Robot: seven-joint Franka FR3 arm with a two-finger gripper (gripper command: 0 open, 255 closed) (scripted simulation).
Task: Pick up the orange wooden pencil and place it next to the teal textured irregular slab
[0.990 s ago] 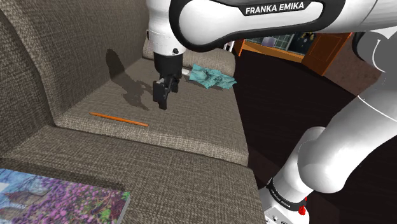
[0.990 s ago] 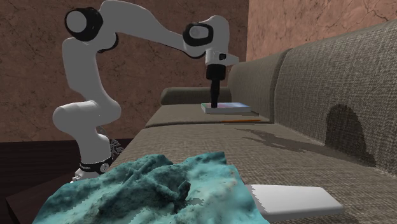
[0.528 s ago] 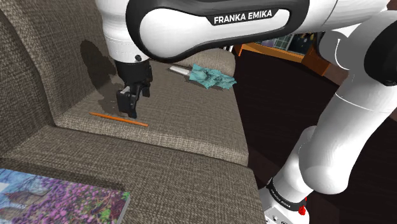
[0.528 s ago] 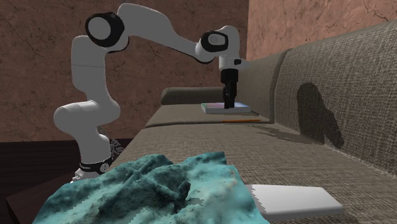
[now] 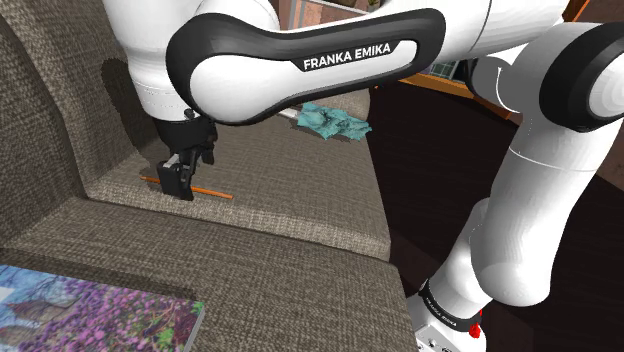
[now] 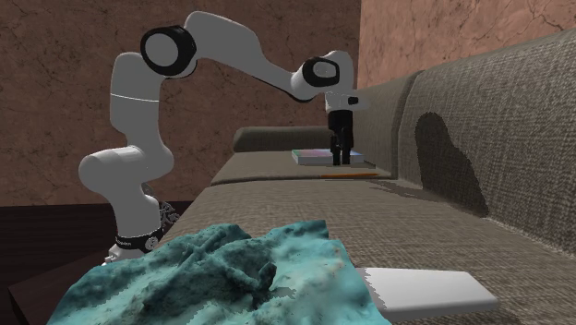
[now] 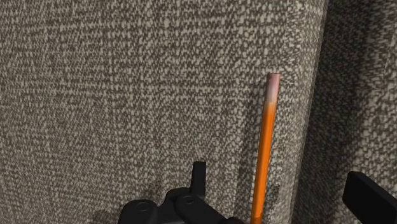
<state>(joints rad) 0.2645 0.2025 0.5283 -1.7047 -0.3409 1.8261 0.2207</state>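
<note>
Straddling the thin orange wooden pencil (image 7: pixel 267 133) with the black two-finger gripper (image 7: pixel 280 178): claw spread, one finger on each side, neither touching the shaft. Pointing straight down and held low over the grey-brown woven sofa seat (image 5: pixel 290 200), probably so as to close across the pencil rather than along it. Judging by the shoulder view, set over the middle stretch and not an end, which should keep the pencil level once lifted.

Lying flat on the seat, that pencil (image 5: pixel 212 191), close along the cushion's edge by the gap to the next cushion, at the shoulder view's left. Well apart from it, at the far right of the same seat: the teal textured irregular slab (image 5: pixel 333 120), crumpled-looking and low.

Little room on the side of the next cushion. In the wrist view the crease between the two seat cushions runs just beside the pencil, with one finger over it, so likely to brush fabric on closing.

Beside the teal slab (image 6: pixel 212 277) and touching it, a flat white rectangular slab (image 6: pixel 429 291). On the near cushion in the shoulder view, a flat book with a purple flowered cover (image 5: pixel 90 305), near the pencil (image 6: pixel 351 174) but apart. Between pencil and teal slab, only bare seat fabric to be seen; nothing tall to clear.
</note>
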